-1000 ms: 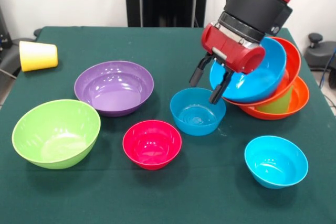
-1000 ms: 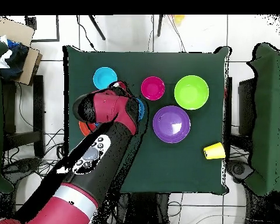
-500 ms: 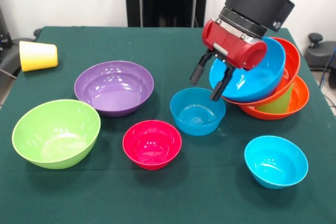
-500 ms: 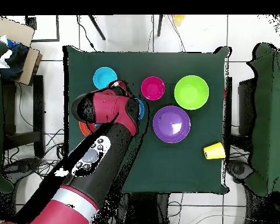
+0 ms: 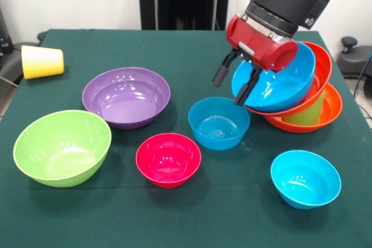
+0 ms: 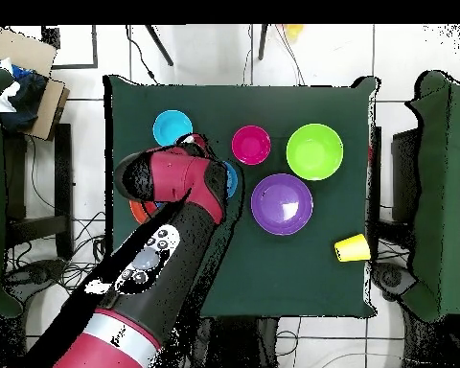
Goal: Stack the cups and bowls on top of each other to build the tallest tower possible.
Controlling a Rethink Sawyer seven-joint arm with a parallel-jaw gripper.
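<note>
Gripper (image 5: 235,85) hangs w/ fingers spread, grasping nothing, well above the near side of a blue bowl (image 5: 218,122) mid-counter. Right beside it leans the tower (image 5: 296,88): tilted blue bowl on top, two orange bowls under, green cup wedged btwn them. Small cyan bowl (image 5: 305,178) sits near front right, pink-red bowl (image 5: 168,159) front centre, purple bowl (image 5: 126,96) and lime green bowl (image 5: 62,147) to the left. Yellow cup (image 5: 42,61) lies on its side at far left edge of the green counter (image 5: 174,56).
</note>
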